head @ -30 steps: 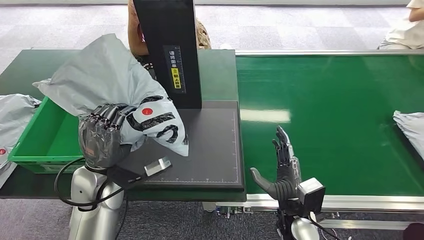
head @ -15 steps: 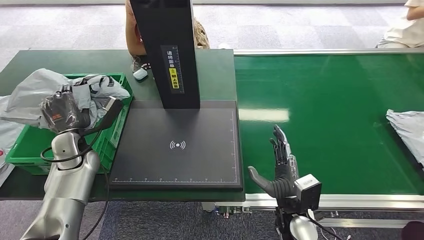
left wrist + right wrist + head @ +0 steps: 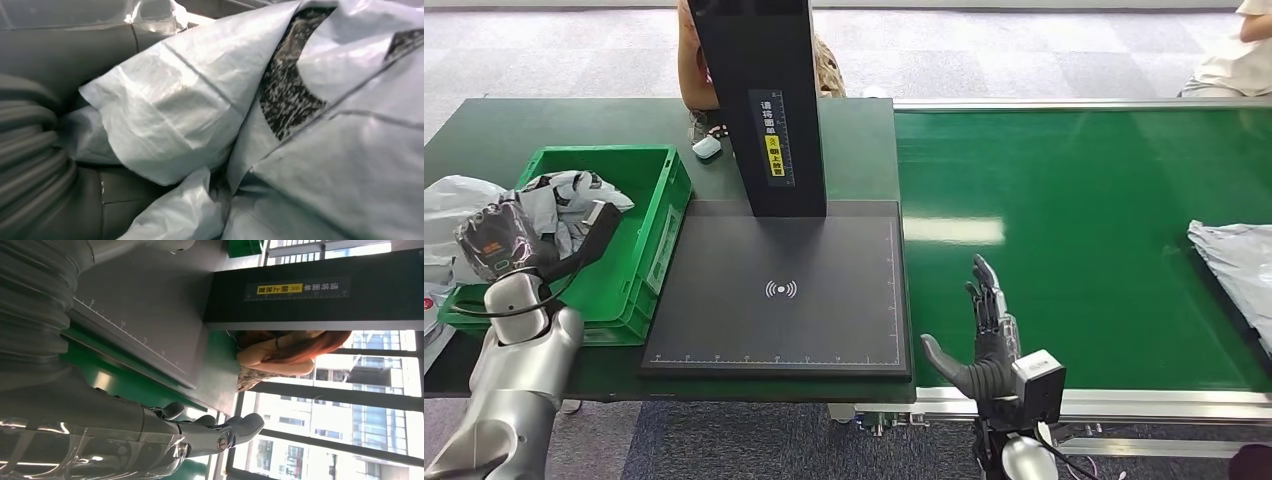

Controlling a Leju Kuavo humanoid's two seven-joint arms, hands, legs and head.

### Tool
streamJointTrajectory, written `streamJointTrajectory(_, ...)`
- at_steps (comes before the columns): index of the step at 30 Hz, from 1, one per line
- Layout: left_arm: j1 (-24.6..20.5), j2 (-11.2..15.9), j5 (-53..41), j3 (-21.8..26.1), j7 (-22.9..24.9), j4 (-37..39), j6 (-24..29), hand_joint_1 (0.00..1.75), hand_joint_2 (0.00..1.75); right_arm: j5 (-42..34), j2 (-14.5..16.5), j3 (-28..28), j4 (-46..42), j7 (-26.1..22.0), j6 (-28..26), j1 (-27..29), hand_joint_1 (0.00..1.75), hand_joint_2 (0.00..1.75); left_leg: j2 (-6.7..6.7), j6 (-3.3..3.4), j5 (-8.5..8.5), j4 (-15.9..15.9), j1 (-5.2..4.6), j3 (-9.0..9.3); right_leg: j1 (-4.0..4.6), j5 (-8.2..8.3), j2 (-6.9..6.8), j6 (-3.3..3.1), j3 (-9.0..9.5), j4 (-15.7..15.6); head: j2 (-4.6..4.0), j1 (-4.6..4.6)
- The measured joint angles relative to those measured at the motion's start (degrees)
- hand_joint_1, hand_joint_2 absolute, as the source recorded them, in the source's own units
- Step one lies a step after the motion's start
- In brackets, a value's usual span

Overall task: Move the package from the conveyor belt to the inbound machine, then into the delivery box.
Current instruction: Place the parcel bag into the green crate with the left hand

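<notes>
The grey plastic package (image 3: 567, 193) with black print lies crumpled in the green delivery box (image 3: 660, 235) at the left end of the table. My left hand (image 3: 496, 240) is at the box's near left side and still grips the package; up close the package (image 3: 175, 110) bunches against the hand's ribbed cover (image 3: 27, 150). The inbound machine's black pad (image 3: 779, 290) is bare, its black post (image 3: 759, 100) behind it. My right hand (image 3: 989, 340) stands open, fingers up, at the near edge of the green conveyor belt (image 3: 1084, 220), also seen as the right hand (image 3: 165, 427).
Another grey package (image 3: 1236, 262) lies on the belt at the far right edge. More grey bags (image 3: 449, 200) sit left of the box. A person (image 3: 692, 60) stands behind the post, another person (image 3: 1229, 65) beyond the belt's far right. A small white object (image 3: 707, 147) lies by the post.
My left arm swung the package off the scanner pad leftward and down into the green box. The package on the belt drifted slightly left. My right hand stayed put.
</notes>
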Motion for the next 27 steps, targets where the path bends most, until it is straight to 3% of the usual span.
streamJointTrajectory(1,-0.3,-0.2,0.0,-0.1,-0.6,0.9,0.0,0.85,1.75,-0.1,-0.1,0.0,0.0,0.0,-0.1,0.0,0.00,1.75,0.00,0.01,0.01,0.0,0.00,0.00,0.00,0.01,0.00,0.01,0.02,0.0,0.00,0.00)
streamJointTrajectory(2,-0.5,-0.5,0.0,-0.2,-1.4,1.5,0.0,0.98,1.75,-0.2,-0.1,0.1,0.0,0.0,-0.3,0.0,0.00,1.75,0.00,0.01,0.01,0.0,-0.01,-0.01,-0.01,0.03,0.00,0.02,0.03,0.0,0.00,0.00)
streamJointTrajectory(5,-0.6,-1.6,0.4,-0.9,-4.0,2.3,0.1,1.70,1.75,-0.5,-0.2,0.1,0.0,0.0,-0.5,0.0,0.00,1.75,0.01,0.01,0.01,0.0,-0.02,-0.02,-0.02,0.06,0.01,0.06,0.07,0.0,0.00,0.01)
streamJointTrajectory(7,0.2,-2.5,0.8,-1.6,-5.8,1.4,0.1,1.75,1.75,-0.5,-0.2,0.2,0.0,0.0,-0.5,0.0,0.00,1.75,0.01,0.01,0.01,0.0,-0.02,-0.03,-0.02,0.06,0.01,0.07,0.08,0.0,0.00,0.01)
streamJointTrajectory(8,0.9,-2.9,1.0,-2.0,-6.9,0.3,0.1,1.58,1.75,-0.6,-0.3,0.2,0.0,0.0,-0.5,0.0,0.00,1.75,0.02,0.02,0.00,0.0,-0.03,-0.03,-0.03,0.06,0.02,0.07,0.08,0.0,0.00,0.01)
streamJointTrajectory(10,2.9,-3.9,1.6,-2.9,-9.6,-3.3,0.2,1.01,1.75,-0.7,-0.4,0.3,0.0,-0.1,-0.5,0.2,0.00,1.75,0.01,0.02,0.00,0.0,-0.03,-0.04,-0.03,0.06,0.02,0.07,0.06,0.0,0.00,0.01)
streamJointTrajectory(11,3.9,-4.4,1.9,-3.2,-11.0,-5.2,0.2,0.58,1.75,-0.7,-0.5,0.3,0.0,-0.2,-0.5,0.2,0.00,1.75,-0.01,0.02,-0.01,0.0,-0.03,-0.05,-0.04,0.05,0.02,0.08,0.06,0.0,0.00,0.01)
streamJointTrajectory(12,4.8,-4.8,2.2,-3.5,-12.1,-7.0,0.3,0.31,1.75,-0.7,-0.6,0.4,0.0,-0.2,-0.5,0.2,0.00,1.75,-0.03,0.03,-0.01,0.0,-0.03,-0.06,-0.03,0.04,0.01,0.08,0.05,0.0,0.00,0.01)
streamJointTrajectory(14,6.2,-5.6,2.8,-4.0,-13.5,-10.1,0.4,0.00,1.75,-0.8,-0.7,0.5,0.0,-0.3,-0.5,0.3,0.00,1.75,-0.05,0.03,-0.01,0.0,-0.03,-0.07,-0.03,0.03,0.00,0.08,0.06,0.0,0.00,0.01)
streamJointTrajectory(18,7.8,-7.2,4.7,-4.4,-16.7,-14.6,0.4,0.00,1.75,-0.9,-0.8,0.6,0.3,-0.7,-0.5,0.3,0.00,1.75,-0.04,0.02,-0.01,0.0,-0.03,-0.08,-0.01,0.03,0.00,0.08,0.06,0.0,0.00,0.01)
streamJointTrajectory(21,8.8,-8.8,8.5,-3.4,-23.8,-18.2,0.4,0.00,1.75,-1.0,-0.8,0.8,0.7,-0.9,-0.5,0.3,0.00,1.75,-0.05,0.03,0.00,0.0,-0.02,-0.08,-0.01,0.03,-0.01,0.08,0.07,0.0,0.00,-0.01)
streamJointTrajectory(25,9.5,-13.0,15.5,2.1,-38.9,-23.8,0.5,0.00,0.00,-1.1,-0.8,1.1,1.4,-1.3,-0.6,0.2,0.00,1.75,-0.09,0.03,0.00,0.0,-0.03,-0.08,-0.01,0.04,-0.03,0.08,0.10,0.0,0.00,0.01)
streamJointTrajectory(27,9.6,-15.2,19.1,5.4,-44.3,-25.6,0.5,0.00,0.00,-1.2,-0.8,1.2,1.7,-1.6,-0.7,0.2,0.00,1.75,-0.08,0.03,0.00,0.0,-0.03,-0.07,-0.02,0.05,-0.03,0.08,0.10,0.0,0.00,0.01)
